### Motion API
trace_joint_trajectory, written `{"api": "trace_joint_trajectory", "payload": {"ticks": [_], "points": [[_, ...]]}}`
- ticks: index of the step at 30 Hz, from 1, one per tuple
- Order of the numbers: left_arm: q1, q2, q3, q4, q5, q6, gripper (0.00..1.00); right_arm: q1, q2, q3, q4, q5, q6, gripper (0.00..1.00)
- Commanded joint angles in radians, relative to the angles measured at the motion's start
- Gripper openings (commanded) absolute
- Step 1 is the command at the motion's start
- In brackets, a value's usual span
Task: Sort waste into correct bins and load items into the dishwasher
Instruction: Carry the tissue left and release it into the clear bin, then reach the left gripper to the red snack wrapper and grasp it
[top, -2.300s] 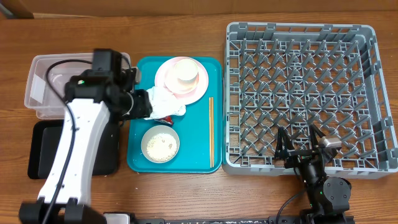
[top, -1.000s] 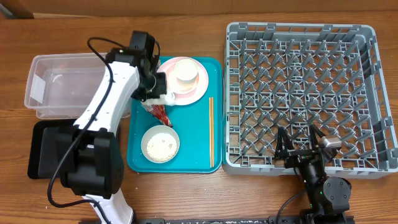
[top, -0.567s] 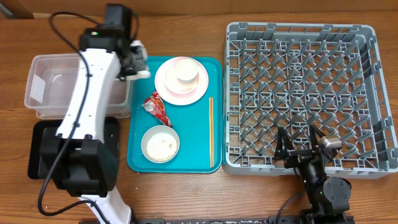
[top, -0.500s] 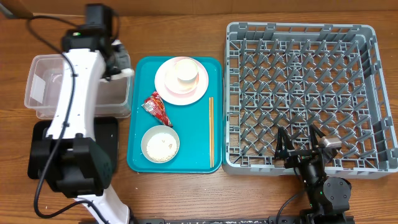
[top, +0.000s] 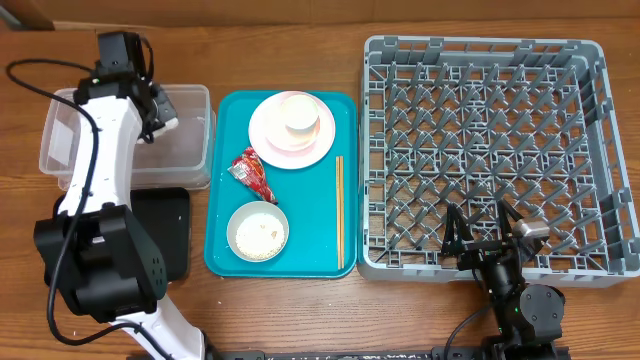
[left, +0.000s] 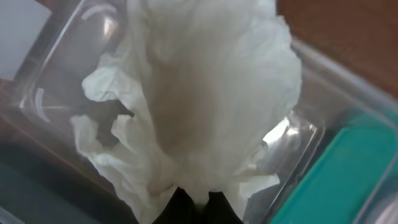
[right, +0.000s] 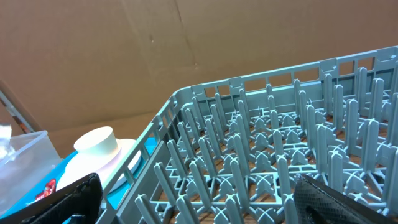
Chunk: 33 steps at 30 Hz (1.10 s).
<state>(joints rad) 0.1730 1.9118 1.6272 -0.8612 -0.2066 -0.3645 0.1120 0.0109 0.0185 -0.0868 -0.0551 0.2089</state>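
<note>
Overhead: the left arm (top: 100, 150) reaches over the clear tub (top: 190, 150) at the table's left rear. The right fingers (top: 452, 238) stand spread at the front edge of the rack (top: 480, 120).

Left wrist: the left fingers (left: 186, 208) pinch a crumpled napkin (left: 199, 93) above the tub.

Right wrist: the right fingers are wide apart, facing the rack.

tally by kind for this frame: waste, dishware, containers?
Waste: 3 (napkin in the left claw, red wrapper, rice)
Dishware: 4 (pink plate, white cup, bowl, chopsticks as one pair)
Containers: 4 (clear tub, black tray, teal tray, dish rack)
Total: 11
</note>
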Motion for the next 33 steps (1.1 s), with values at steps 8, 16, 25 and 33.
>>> {"api": "trace_joint_trajectory", "payload": {"ticks": [8,16,25,33], "points": [[0.006,-0.011,0.001,-0.039,0.053,-0.010,0.87,-0.004,-0.007,-0.011,0.006,-0.002,-0.004,1.00],[-0.071,-0.072,0.170,-0.344,0.435,-0.009,0.54,-0.004,-0.007,-0.011,0.006,-0.002,-0.004,1.00],[-0.374,-0.068,0.031,-0.427,0.335,-0.031,0.20,-0.004,-0.007,-0.011,0.006,-0.002,-0.004,1.00],[-0.455,-0.068,-0.198,-0.248,0.324,-0.089,0.22,-0.004,-0.007,-0.011,0.006,-0.002,-0.004,1.00]]}}
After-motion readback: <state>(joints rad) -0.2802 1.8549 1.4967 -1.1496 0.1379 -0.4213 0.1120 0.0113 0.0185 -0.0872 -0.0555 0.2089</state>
